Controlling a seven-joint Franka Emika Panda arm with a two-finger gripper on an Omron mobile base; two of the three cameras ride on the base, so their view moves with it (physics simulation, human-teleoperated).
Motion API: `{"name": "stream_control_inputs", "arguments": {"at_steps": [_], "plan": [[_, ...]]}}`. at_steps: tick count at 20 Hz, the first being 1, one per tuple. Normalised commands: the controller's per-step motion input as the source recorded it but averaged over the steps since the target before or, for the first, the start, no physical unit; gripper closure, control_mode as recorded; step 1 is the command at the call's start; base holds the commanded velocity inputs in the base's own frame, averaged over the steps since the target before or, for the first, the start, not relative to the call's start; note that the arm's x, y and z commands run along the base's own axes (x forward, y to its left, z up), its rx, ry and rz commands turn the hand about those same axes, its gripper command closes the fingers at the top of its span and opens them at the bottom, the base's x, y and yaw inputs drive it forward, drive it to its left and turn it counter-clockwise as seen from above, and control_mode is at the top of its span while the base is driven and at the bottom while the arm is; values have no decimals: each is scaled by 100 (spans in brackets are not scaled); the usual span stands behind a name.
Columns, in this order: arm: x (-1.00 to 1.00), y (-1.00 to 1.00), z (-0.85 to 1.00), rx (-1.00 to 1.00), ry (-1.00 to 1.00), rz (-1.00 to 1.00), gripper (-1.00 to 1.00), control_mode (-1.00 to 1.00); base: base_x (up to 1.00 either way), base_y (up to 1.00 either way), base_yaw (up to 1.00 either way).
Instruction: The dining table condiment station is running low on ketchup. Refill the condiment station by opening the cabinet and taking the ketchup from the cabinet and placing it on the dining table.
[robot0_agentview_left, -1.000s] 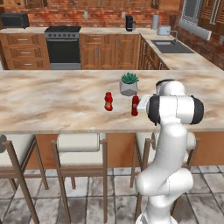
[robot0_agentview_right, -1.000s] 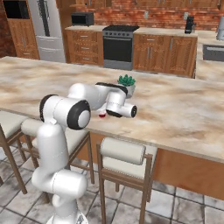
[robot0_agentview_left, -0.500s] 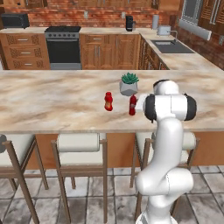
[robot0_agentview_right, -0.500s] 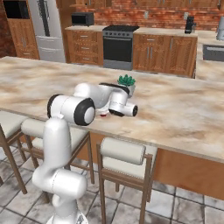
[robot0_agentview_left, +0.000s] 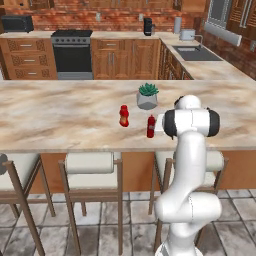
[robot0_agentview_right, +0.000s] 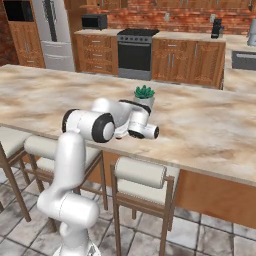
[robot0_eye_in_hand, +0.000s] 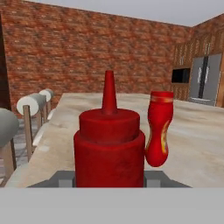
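The ketchup (robot0_agentview_left: 150, 126) stands upright at the centre of the left base view, on the dining table (robot0_agentview_left: 60, 117), nearer the table's front edge than its far one; in the hand view the same bottle (robot0_eye_in_hand: 109, 146) takes the lower centre, with the gripper (robot0_eye_in_hand: 109, 180) at its base, one grey fingertip (robot0_eye_in_hand: 65, 181) showing against its left flank and another against its right, so the fingers look clamped on the ketchup.

A shorter red bottle (robot0_agentview_left: 124, 115) with a pale label stands left of the ketchup and a little farther up in the left base view, near but apart; in the hand view it (robot0_eye_in_hand: 159, 128) sits just right of centre, behind the held bottle, with a sliver of tabletop between them. A potted plant (robot0_agentview_left: 148, 96) stands above centre, closer to the table's far edge; in the right base view it (robot0_agentview_right: 144, 96) rises behind the arm's wrist.

The marble top lies bare to the left of the shorter red bottle in the left base view; bare too toward the right in the right base view. Along the front edge, at the bottom of the left base view, the stools (robot0_agentview_left: 90, 163) are tucked close under the overhang.
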Motion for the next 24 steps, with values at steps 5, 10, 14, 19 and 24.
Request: {"name": "stream_control_inputs", "arguments": {"at_steps": [5, 10, 14, 19, 24], "plan": [[2, 0, -26, 0, -1, 4, 100, -100, 0, 0, 0], [9, -12, -6, 0, -20, 6, 100, -100, 0, 0, 0], [26, -10, -18, 0, -13, 4, 100, -100, 0, 0, 0], [9, 0, -30, 0, -7, 3, 100, -100, 0, 0, 0], [15, 0, -28, 0, 5, 1, 100, -100, 0, 0, 0]]}}
